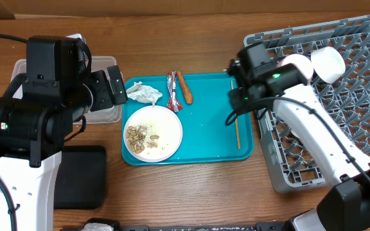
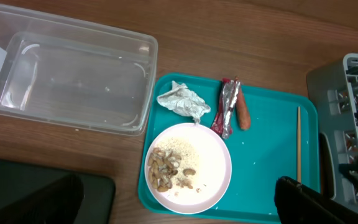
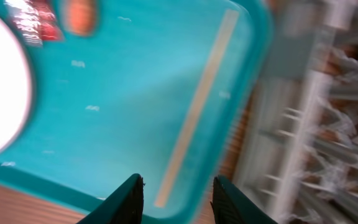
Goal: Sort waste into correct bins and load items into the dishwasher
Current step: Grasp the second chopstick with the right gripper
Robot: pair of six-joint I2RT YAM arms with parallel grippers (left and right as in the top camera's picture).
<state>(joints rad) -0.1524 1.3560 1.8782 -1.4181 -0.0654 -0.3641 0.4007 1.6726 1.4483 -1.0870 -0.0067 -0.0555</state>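
Observation:
On the teal tray [image 1: 211, 138] lie a crumpled white napkin [image 1: 144, 94], a red-and-white wrapper [image 1: 172, 91], an orange sausage stick [image 1: 184, 87], a round white plate [image 1: 162, 131] with brown food scraps [image 1: 137, 136], and a wooden chopstick [image 1: 237, 125]. The left wrist view shows the napkin [image 2: 182, 101], wrapper [image 2: 227, 107], sausage [image 2: 243, 112], plate [image 2: 204, 162], scraps [image 2: 163, 169] and chopstick [image 2: 299, 143]. My left gripper [image 1: 115, 86] is open and empty above the clear tub [image 2: 73, 81]. My right gripper [image 3: 179, 196] is open above the chopstick [image 3: 197, 112], at the tray's right edge [image 1: 234, 106].
The grey dish rack [image 1: 352, 122] at the right holds a white bowl [image 1: 297, 64] and a white cup [image 1: 327, 62]. A black tray [image 1: 79, 176] lies at the front left. The clear tub [image 1: 101, 112] is mostly hidden under my left arm. The right wrist view is blurred.

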